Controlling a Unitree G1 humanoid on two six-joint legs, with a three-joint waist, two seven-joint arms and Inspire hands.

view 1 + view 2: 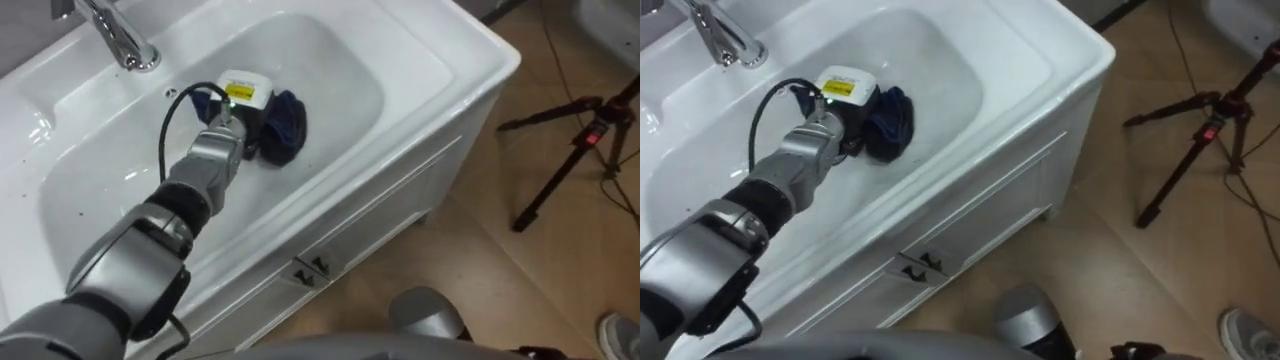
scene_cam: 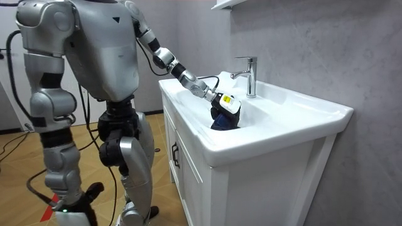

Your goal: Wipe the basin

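Basin (image 1: 440, 70), white, with a humanoid robot standing at its front edge to wipe it.
A dark blue cloth (image 1: 284, 128) lies bunched mid-bowl, forward of the chrome tap (image 1: 120, 35) on the back edge. The left hand (image 1: 228, 122) rests on the cloth; whether its fingers clamp it cannot be told. The right hand (image 2: 70, 210) hangs at the robot's side. Wiping seems under way: the bowl looks clean, but dark specks dot the left ledge. No writing is readable.

The cloth (image 1: 285, 126) hides part of the left robot hand (image 1: 236, 110).
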